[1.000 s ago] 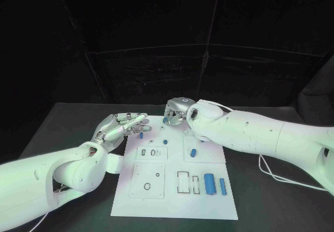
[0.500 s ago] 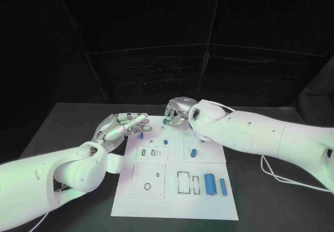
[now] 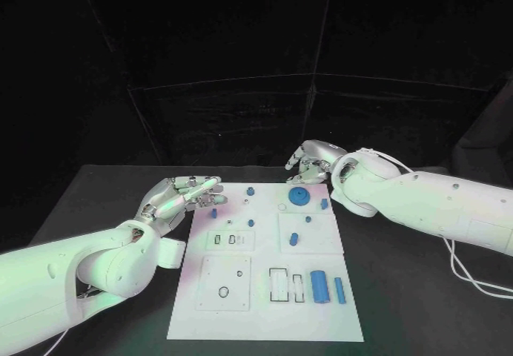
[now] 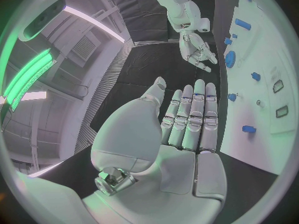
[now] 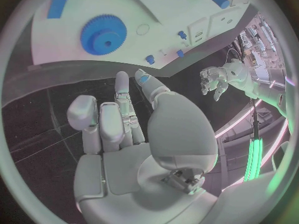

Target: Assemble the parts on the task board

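The white task board (image 3: pixel 321 256) lies in the middle of the table. A blue gear (image 3: pixel 298 196) lies flat near its far edge, also seen as the gear (image 5: pixel 102 35) in the right wrist view. Small blue pegs (image 3: pixel 251 222) stand around it, and a blue cylinder (image 3: pixel 317 284) and a thinner bar (image 3: pixel 339 290) lie at the near right. My right hand (image 3: pixel 310 165) hovers just beyond the board's far right corner, fingers apart, holding nothing. My left hand (image 3: pixel 187 194) floats flat at the board's far left edge with its fingers (image 4: pixel 190 117) straight and empty.
Several rectangular and oval slots are cut into the board's near half, such as the slot (image 3: pixel 280 284). A short blue piece (image 3: pixel 294 238) lies mid-board. Black table (image 3: pixel 406 297) surrounds the board on both sides.
My right hand has drawn back from over the board's far part to beyond its far right corner, and the blue gear now lies uncovered. The left hand has barely moved.
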{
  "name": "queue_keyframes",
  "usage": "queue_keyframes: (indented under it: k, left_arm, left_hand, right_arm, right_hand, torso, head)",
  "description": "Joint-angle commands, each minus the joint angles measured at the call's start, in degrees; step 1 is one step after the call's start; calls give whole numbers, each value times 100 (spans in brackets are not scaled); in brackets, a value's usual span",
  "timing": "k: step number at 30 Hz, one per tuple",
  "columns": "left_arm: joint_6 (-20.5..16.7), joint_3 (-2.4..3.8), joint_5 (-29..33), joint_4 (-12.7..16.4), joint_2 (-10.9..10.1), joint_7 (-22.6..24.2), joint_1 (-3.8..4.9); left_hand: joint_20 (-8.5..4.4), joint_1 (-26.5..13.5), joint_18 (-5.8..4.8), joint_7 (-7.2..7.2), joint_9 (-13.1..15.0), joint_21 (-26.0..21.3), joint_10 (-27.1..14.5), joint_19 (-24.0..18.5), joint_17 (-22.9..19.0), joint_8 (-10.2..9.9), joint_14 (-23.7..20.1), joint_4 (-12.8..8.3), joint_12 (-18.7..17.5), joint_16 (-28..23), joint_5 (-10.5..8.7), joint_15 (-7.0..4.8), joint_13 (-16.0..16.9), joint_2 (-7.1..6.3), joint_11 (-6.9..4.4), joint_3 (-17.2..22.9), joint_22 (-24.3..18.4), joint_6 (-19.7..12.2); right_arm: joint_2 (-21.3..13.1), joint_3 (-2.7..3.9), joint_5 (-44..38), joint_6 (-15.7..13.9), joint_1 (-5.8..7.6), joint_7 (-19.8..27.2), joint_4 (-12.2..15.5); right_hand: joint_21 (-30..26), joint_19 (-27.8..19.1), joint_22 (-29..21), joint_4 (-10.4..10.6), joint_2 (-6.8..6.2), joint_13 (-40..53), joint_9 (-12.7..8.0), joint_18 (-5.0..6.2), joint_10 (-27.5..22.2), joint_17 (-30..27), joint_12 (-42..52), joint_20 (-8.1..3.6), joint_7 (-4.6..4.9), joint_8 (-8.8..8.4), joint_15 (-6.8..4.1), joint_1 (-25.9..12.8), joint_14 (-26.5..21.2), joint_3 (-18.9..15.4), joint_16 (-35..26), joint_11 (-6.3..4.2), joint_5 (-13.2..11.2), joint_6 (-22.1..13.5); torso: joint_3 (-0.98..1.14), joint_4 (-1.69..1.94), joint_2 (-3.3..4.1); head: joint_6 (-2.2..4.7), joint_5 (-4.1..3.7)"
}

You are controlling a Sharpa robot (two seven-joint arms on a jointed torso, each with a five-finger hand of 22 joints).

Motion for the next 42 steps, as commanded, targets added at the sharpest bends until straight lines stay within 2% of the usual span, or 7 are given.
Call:
queue_keyframes:
  k: [1,3,5,9,20,23,42]
  left_arm:
    - [139,5,-21,-14,-7,41,13]
    - [147,5,-16,-20,-5,41,14]
    - [155,5,-13,-28,-1,40,15]
    - [167,4,-9,-44,11,35,15]
    - [191,4,-6,-77,37,27,14]
    - [195,4,-6,-82,43,26,14]
    - [217,3,-6,-115,54,3,12]
  left_hand:
    - [16,-16,49,-14,-1,-36,45,43,-1,-36,24,-31,-20,-26,-4,-1,-2,59,-4,8,-5,33]
    - [16,-16,49,-14,-1,-36,45,43,-1,-36,24,-31,-20,-26,-4,-1,-2,59,-4,8,-5,33]
    - [13,-22,49,-16,-1,-36,54,56,0,-39,37,-36,-25,-28,-5,-5,-1,64,-7,6,-6,41]
    - [13,-22,48,-16,-1,-36,56,56,0,-40,37,-38,-26,-29,-5,-5,-1,63,-7,5,-7,42]
    - [13,-24,48,-16,-1,-38,57,56,0,-41,36,-39,-27,-31,-4,-5,-1,61,-7,3,-8,42]
    - [13,-24,48,-16,-1,-38,57,56,0,-41,36,-39,-27,-31,-4,-5,-1,61,-7,3,-8,42]
    - [12,-31,46,-15,-1,-43,64,57,-1,-45,35,-45,-31,-39,-4,-4,-1,57,-7,-3,-11,46]
  right_arm:
    - [-208,22,497,369,16,-344,176]
    - [-288,27,465,462,17,-422,211]
    - [-350,31,439,568,17,-493,230]
    - [-385,34,405,770,17,-585,225]
    - [-130,31,252,1034,-8,-610,-26]
    - [-80,30,151,1079,-28,-613,-55]
    - [-74,28,-273,1252,-84,-673,12]
  right_hand:
    - [167,140,297,201,111,1885,16,-111,-465,506,1842,15,-2,91,-3,144,191,-398,330,35,-9,-80]
    - [231,174,409,285,92,2688,18,-127,-706,665,2588,54,22,121,15,215,198,-589,431,83,-69,-149]
    - [298,235,546,362,177,3324,7,-153,-588,854,3195,68,42,111,55,259,224,-648,535,70,-60,-235]
    - [397,312,734,493,186,4153,-2,-184,-499,1117,3948,104,86,107,97,329,253,-842,682,117,-28,-386]
    - [517,399,958,699,209,4875,-24,-221,-389,1419,4590,174,167,52,160,499,284,-1104,849,188,-29,-733]
    - [560,439,1049,741,215,5146,-19,-238,-290,1552,4837,185,171,75,169,543,303,-1153,916,195,-30,-756]
    - [690,546,1313,819,289,5773,14,-283,-76,1918,5397,201,151,271,176,703,349,-1269,1099,190,45,-599]
  torso:
    - [9,-47,-18]
    - [10,-53,-21]
    - [13,-62,-21]
    - [17,-51,-12]
    - [8,-25,-4]
    - [8,-36,-7]
    - [7,-50,-8]
  head:
    - [12,2]
    - [8,-9]
    - [13,-23]
    - [0,-38]
    - [-27,-81]
    - [-35,-78]
    - [-64,-90]
